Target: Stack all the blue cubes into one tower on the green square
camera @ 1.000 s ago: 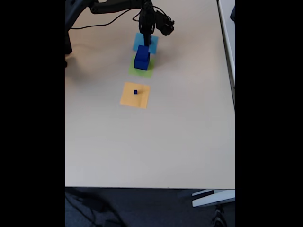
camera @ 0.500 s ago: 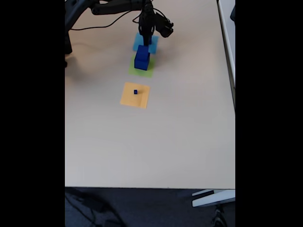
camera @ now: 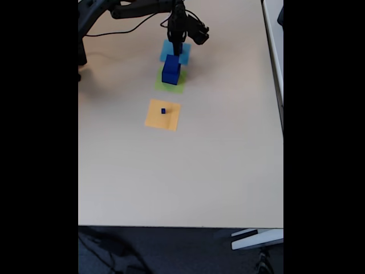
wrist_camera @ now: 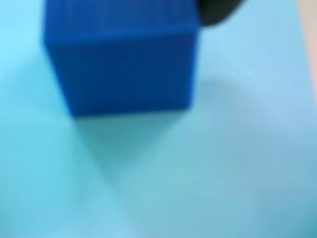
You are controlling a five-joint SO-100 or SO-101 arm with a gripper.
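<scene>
In the fixed view a large blue cube point(camera: 171, 71) stands on the green square point(camera: 170, 87). A tiny blue cube point(camera: 163, 111) sits on the orange patch point(camera: 162, 120). My gripper point(camera: 177, 49) points down over the light-blue patch point(camera: 166, 53) just behind the large cube. In the wrist view another blue cube point(wrist_camera: 124, 59) looms close and blurred against the light-blue patch point(wrist_camera: 223, 163), with a dark fingertip point(wrist_camera: 218, 11) at its upper right corner. Whether the fingers clamp this cube is not visible.
The beige table point(camera: 217, 165) stretches wide below and to the right of the patches. A black cable point(camera: 122, 28) and the arm's base point(camera: 82, 51) lie at the top left. The table's right edge point(camera: 282, 114) borders another white surface.
The gripper has barely moved over the light-blue patch. The large cube and the tiny cube have stayed put.
</scene>
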